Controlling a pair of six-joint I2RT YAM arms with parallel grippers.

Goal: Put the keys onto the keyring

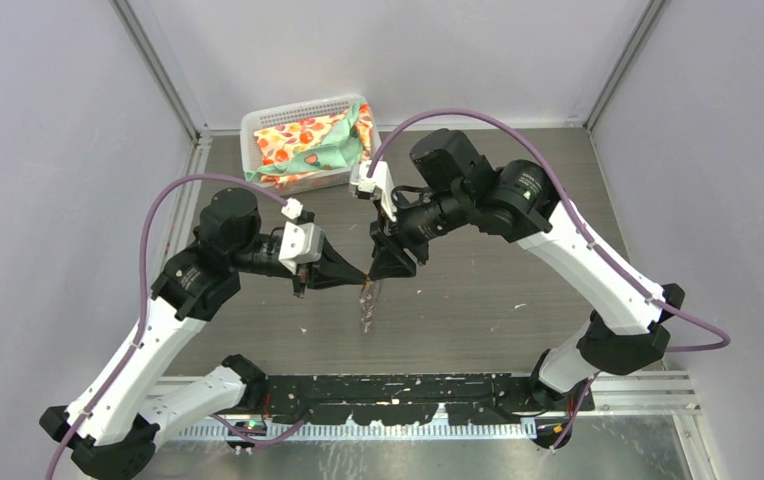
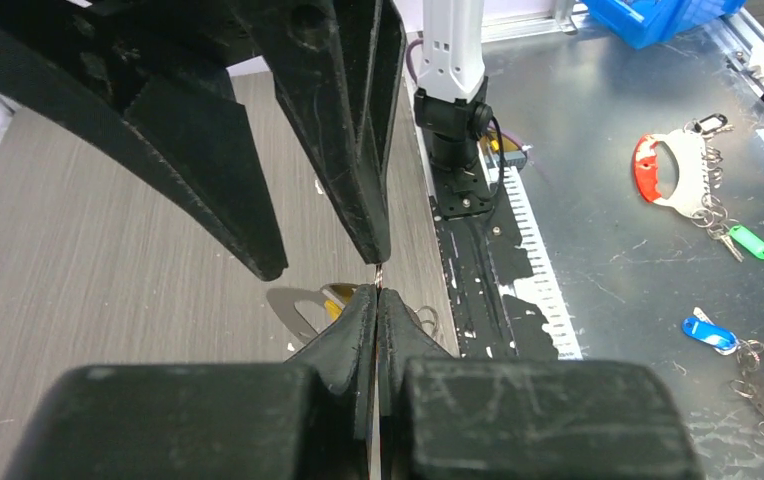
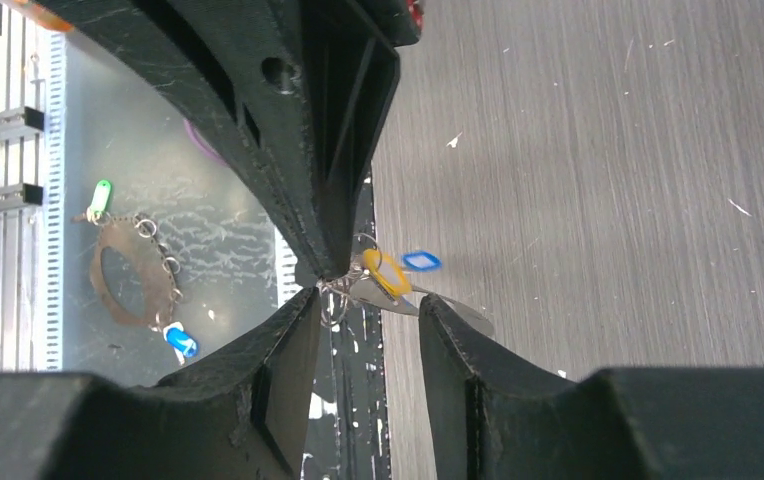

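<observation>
Left gripper (image 1: 361, 277) was pinched shut on a thin wire loop (image 2: 379, 275) at one end of the keyring (image 1: 368, 303), whose long axis ran from there toward the arm bases. Right gripper (image 3: 368, 322) was spread, holding nothing, tip to tip with the left one. Yellow key (image 3: 386, 273) and blue key (image 3: 421, 261) were just beyond its fingertips.

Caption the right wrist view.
Open right pincer faces shut left pincer; yellow key and keyring at their tips, blue key just beyond.

Pale flat oblong metal keyring (image 1: 368, 305) at ctr of grey wood-grain table (image 1: 498, 300), just before tips of left gripper (image 1: 361, 279) (L) & right gripper (image 1: 395, 268) (R); white plastic basket (image 1: 254, 125) behind, far edge.
</observation>
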